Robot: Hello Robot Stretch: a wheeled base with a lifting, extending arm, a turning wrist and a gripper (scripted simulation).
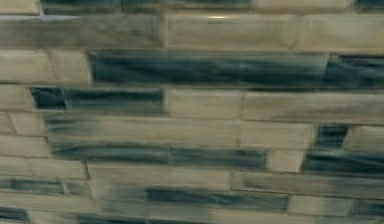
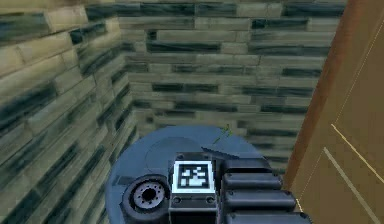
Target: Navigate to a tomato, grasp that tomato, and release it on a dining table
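Observation:
At the bottom of the arm side view the dark arm (image 2: 250, 196) lies low, with a white square with black marks (image 2: 193, 177) at its end. Left of that square sits a dark round body that I take for the gripper (image 2: 149, 196). Its far end and fingers cannot be made out, so I cannot tell whether it holds anything. Behind it lies a blue-grey round surface (image 2: 170, 145).
A wall of beige and blue-grey tiles (image 1: 190, 110) stands very close ahead. In the arm side view the same tiled walls (image 2: 200, 70) meet in a corner, and a wooden door (image 2: 345, 130) stands along the right. Little free floor shows.

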